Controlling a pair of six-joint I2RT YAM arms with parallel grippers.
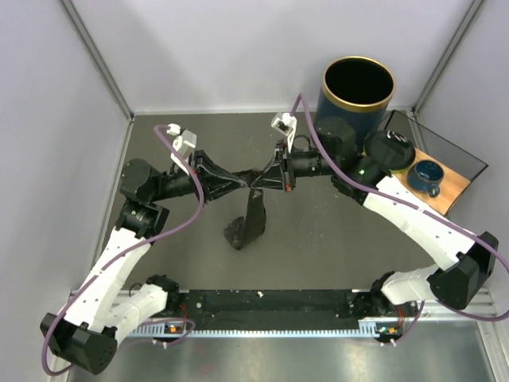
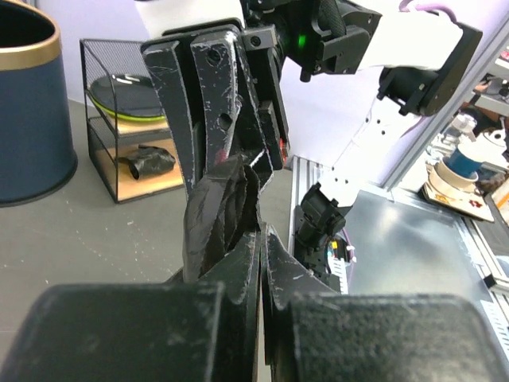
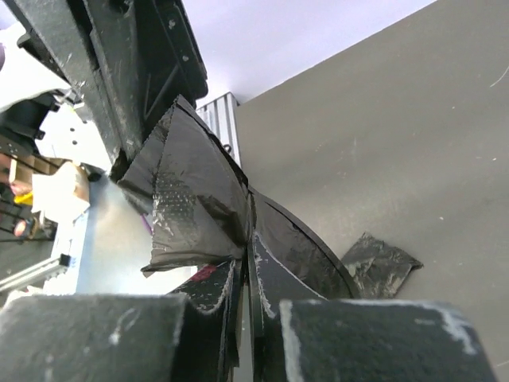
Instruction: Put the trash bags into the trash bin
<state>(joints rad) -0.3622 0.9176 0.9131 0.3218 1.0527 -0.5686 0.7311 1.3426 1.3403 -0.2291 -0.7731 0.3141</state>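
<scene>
Left gripper (image 1: pixel 238 184) and right gripper (image 1: pixel 266 179) meet tip to tip above the middle of the table. Each has its fingers pinched together on the top of the bag (image 1: pixel 253 213). Both wrist views show the film squeezed between the near pair of fingers, with the opposite gripper biting the same bunched edge. From that shared grip the bag hangs as a narrow, twisted black strip. Its lower end hangs crumpled above the mat (image 1: pixel 334 247), a little nearer and left of the grippers. The bin (image 1: pixel 380 118) stands upright in the far right corner, mouth up, well apart from the bag. Part of the right arm overlaps its near side in the top view.

The mat is dark grey and matte, scuffed and flecked with pale specks, and it runs up to the walls. A wire rack (image 1: pixel 449 155) sits at the right edge just beside the bin, with a blue mug (image 1: pixel 427 175) on a wooden board. Pale, plain walls (image 1: pixel 238 48) close in the left, far and right sides, and slanting aluminium posts (image 1: pixel 99 60) stand at the far corners. A black rail (image 1: pixel 270 302) runs along the near edge between the arm bases, with bare brushed metal (image 1: pixel 318 358) in front of it.
</scene>
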